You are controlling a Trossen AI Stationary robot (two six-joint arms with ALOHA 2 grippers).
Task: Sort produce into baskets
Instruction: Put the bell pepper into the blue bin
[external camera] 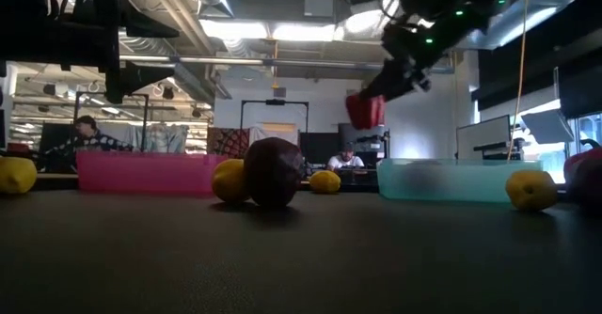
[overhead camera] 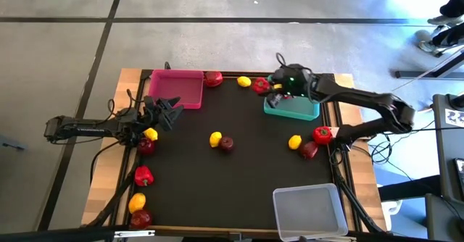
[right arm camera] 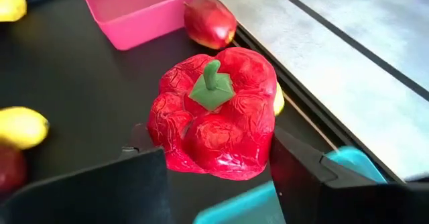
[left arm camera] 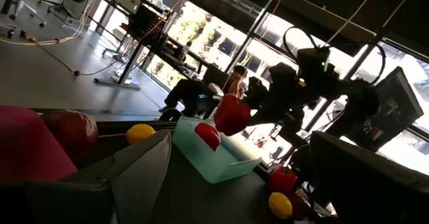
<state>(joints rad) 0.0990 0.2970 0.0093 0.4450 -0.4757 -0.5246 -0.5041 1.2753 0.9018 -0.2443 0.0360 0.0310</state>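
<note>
While the clear tray [overhead camera: 308,209] waits unfilled at the near edge of the desk [overhead camera: 239,177], most of the produce lies loose on the dark mat: a lemon and a dark apple [overhead camera: 140,217] at the near left corner, a red pepper [overhead camera: 143,175] a little farther up that side, and a lemon touching an apple [overhead camera: 226,143] near the middle. Farther on, to the right, another lemon [overhead camera: 294,142], a dark apple and a pepper [overhead camera: 322,134] sit bunched close together just short of the teal tray [overhead camera: 293,110]. On the left, the left hand [overhead camera: 168,111] hangs with its fingers spread wide and holding nothing, just beside the pink tray [overhead camera: 176,88] and above a lemon [overhead camera: 151,134] and an apple, likely parked there so as to stay clear of the other arm. Beyond, the right hand [right arm camera: 221,177] is clamped on a red pepper [right arm camera: 213,113], gripping its sides with the green stem showing, and carries it well above the mat by the far end of the teal tray; the lift probably serves to clear the tray's wall before the drop. One red piece [left arm camera: 208,135] already lies inside that tray, which suggests peppers belong there. At the far edge, an apple [overhead camera: 213,78] rests beside the pink tray's corner and a lemon [overhead camera: 243,82] lies near it.
</note>
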